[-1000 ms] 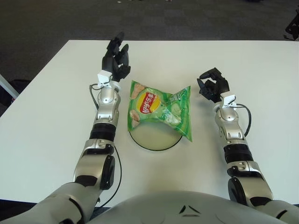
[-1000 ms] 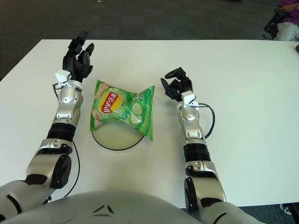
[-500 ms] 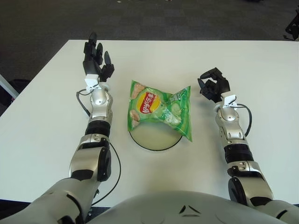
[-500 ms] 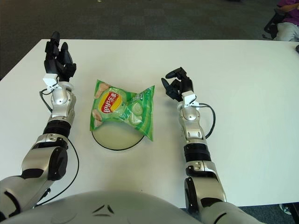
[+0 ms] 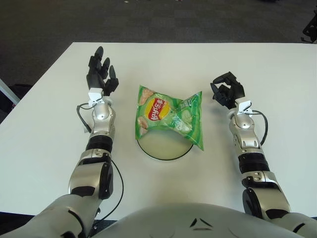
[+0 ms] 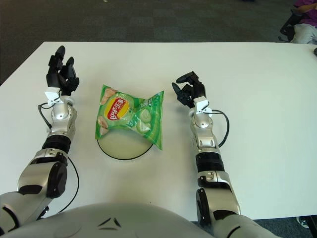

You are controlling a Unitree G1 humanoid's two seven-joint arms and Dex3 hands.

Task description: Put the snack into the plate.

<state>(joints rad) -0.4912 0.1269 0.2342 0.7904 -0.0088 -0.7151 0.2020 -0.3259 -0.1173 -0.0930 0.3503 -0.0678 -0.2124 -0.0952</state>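
White bench (image 5: 277, 64) fills most of the view; dark carpet (image 5: 148, 20) beyond its far edge.

Plate (image 5: 163, 147), white with a dark rim, sits on the bench near the robot's edge, roughly mid-width. Landmark for the rest.

Snack (image 5: 169, 115): green crisp bag with a red-and-yellow logo, crumpled. It lies across the far half of the plate, its near part resting on the plate and its far part overhanging the rim onto the bench. One corner of the bag reaches out past the plate's right side. No hand touches it.

Left hand (image 5: 100, 75): left of the plate and beyond it, well apart from the bag. Fingers spread and pointing up and away, holding nothing. Cannot tell whether it touches the bench.

Right hand (image 5: 227, 89): right of the plate, near the bag's right corner but clear of it. Fingers loosely curled, a gap showing between them, nothing in its hold.

Thin black cable loops beside each forearm.
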